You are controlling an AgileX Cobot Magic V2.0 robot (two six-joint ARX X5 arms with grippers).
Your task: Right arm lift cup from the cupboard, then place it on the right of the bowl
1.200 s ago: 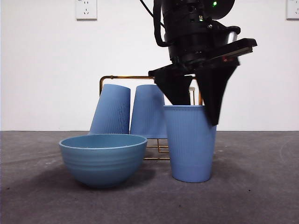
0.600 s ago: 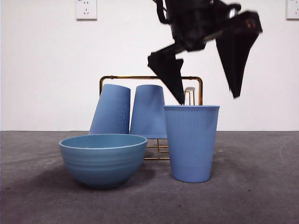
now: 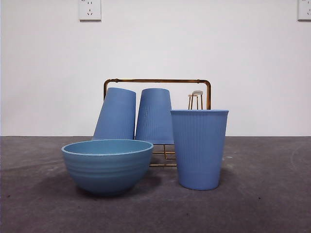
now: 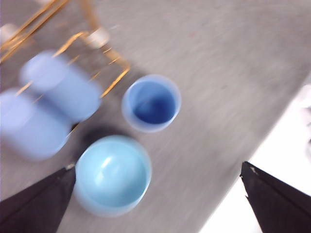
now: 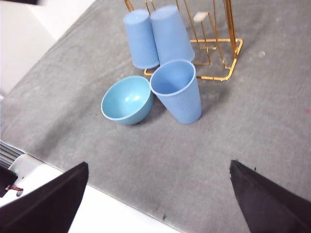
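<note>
Upright ribbed cup [image 3: 199,148] beside bowl [image 3: 107,165].

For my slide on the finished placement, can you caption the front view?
Upright cup stands on the table right of the bowl; two inverted cups remain on the gold rack.

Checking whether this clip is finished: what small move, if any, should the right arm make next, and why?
Probably just retreat to rest. The cup stands upright on the table, to the right of the bowl in the front view, out of the cupboard. The right gripper is open, high above, holding nothing. Two cups stay racked.
</note>
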